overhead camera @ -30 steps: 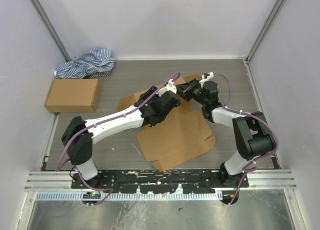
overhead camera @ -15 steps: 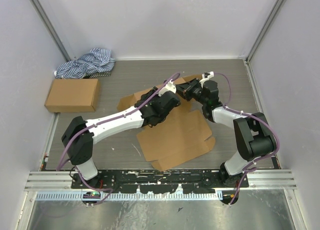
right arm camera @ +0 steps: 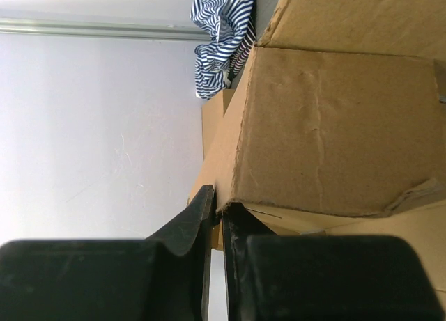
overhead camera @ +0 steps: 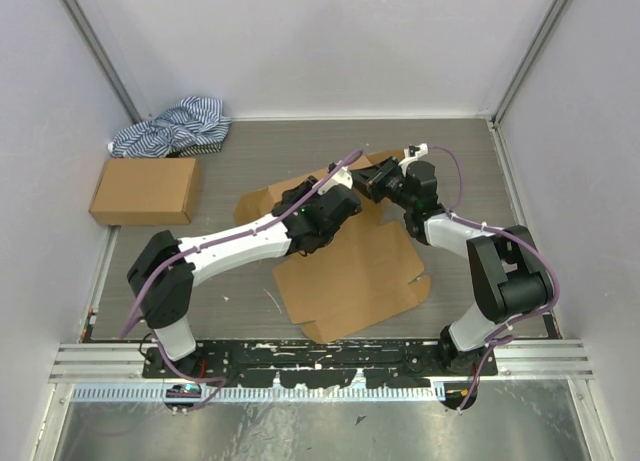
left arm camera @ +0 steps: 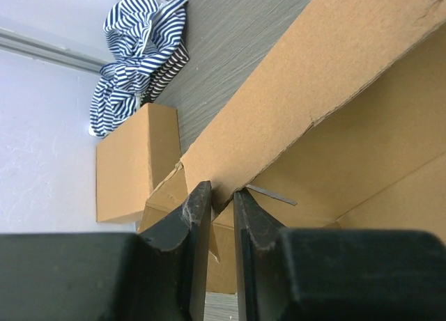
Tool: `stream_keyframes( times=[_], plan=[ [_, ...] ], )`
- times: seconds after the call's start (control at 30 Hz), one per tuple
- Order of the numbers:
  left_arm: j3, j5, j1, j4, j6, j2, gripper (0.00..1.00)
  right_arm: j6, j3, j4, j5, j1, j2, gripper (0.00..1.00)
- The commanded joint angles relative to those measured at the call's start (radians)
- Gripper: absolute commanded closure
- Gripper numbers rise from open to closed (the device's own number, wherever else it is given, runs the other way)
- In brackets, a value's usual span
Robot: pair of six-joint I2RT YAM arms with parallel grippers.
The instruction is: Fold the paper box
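Note:
The paper box [overhead camera: 355, 271] is a flat brown cardboard mailer lying in the middle of the table, its far panel raised. My left gripper [overhead camera: 335, 184] is shut on the edge of a raised panel of the box [left arm camera: 293, 112]; the jaws pinch the cardboard in the left wrist view [left arm camera: 221, 196]. My right gripper [overhead camera: 368, 181] is shut on another panel edge of the box [right arm camera: 334, 126], pinched between its fingers [right arm camera: 219, 206]. Both grippers meet at the far side of the box.
A sealed oblong brown carton [overhead camera: 146, 190] lies at the left, also seen in the left wrist view [left arm camera: 132, 161]. A blue-and-white striped cloth [overhead camera: 172, 127] is bunched at the back left corner. White walls enclose the table.
The left gripper has edged slightly toward the right gripper and the left elbow has shifted a little. The box's near panel has barely moved.

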Motion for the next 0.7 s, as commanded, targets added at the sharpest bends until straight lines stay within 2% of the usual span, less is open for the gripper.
stream_keyframes(
  times=[0.0,0.1,0.23,0.47,0.67],
  plan=[
    [-0.014,-0.011,0.014,0.046,0.007,0.007,0.77,-0.039,0.023,-0.007,-0.007,0.005,-0.042,0.85],
    [-0.012,0.001,0.014,0.043,0.01,0.004,0.82,-0.044,0.023,-0.014,-0.011,0.004,-0.041,0.85],
    [-0.018,-0.001,0.014,0.045,0.013,0.0,0.88,-0.062,0.031,-0.037,-0.018,0.005,-0.045,0.78],
    [-0.027,-0.028,0.012,0.043,0.012,-0.016,0.9,-0.132,0.058,-0.142,-0.02,0.001,-0.072,0.58],
    [-0.023,-0.042,0.011,0.04,0.023,-0.013,0.9,-0.299,0.106,-0.403,0.027,-0.006,-0.168,0.51]
  ],
)
